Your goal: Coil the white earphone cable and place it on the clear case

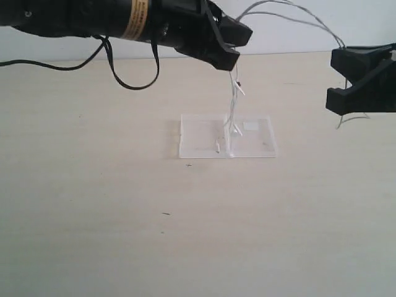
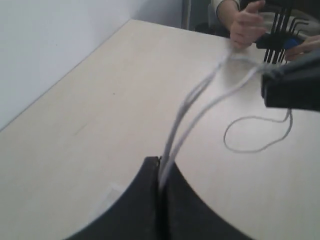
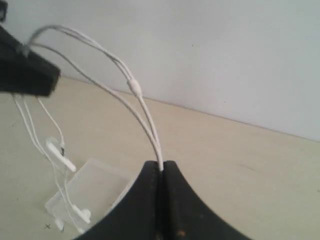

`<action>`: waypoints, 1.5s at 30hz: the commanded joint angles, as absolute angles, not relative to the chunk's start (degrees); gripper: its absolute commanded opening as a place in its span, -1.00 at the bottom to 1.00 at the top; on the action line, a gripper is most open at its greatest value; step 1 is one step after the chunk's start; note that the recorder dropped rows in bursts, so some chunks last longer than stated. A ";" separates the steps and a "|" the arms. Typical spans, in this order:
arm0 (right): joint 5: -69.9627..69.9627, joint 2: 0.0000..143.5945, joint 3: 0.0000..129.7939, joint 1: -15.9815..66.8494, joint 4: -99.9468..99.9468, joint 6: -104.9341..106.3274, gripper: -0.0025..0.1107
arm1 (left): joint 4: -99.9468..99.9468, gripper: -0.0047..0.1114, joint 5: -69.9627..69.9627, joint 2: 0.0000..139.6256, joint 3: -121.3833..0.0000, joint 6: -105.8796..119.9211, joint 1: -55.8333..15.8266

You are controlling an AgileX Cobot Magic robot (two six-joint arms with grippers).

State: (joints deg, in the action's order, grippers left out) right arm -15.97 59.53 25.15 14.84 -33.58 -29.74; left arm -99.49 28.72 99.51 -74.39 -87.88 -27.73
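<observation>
Left hand (image 2: 161, 165) and right hand (image 3: 161, 167) are both clamped on the white earphone cable (image 1: 233, 105). Its earbuds dangle onto the clear case (image 1: 204, 139), with the right hand at 2 o'clock. Looks mid-coil to me; next the right hand needs to let go of the cable.

- The left arm (image 1: 74, 18) is showing a round, matte black casing and wearing a gold band (image 1: 141, 18) with small, unreadable marks.
- A black cable (image 1: 133, 88) is drooping in a loop beneath it.
- The left pincer (image 2: 161, 172) and right pincer (image 3: 161, 170) are showing angular, blocky black fingers.
</observation>
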 commanded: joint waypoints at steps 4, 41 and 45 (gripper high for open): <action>-17.89 62.84 24.38 14.60 -33.04 -29.31 -0.96 | -99.95 -0.92 32.45 94.60 -74.56 -90.40 -27.14; -35.78 66.28 24.38 14.60 -57.28 -42.10 0.41 | -99.95 -0.92 34.23 93.48 -74.56 -93.25 -27.14; -41.58 70.01 24.38 14.60 -55.59 -39.50 0.41 | -99.95 -0.92 34.23 93.48 -74.56 -93.72 -27.14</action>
State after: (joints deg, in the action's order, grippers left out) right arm -39.49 68.64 24.74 14.84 -56.93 -41.27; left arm -100.22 34.04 94.15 -74.39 -93.00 -27.25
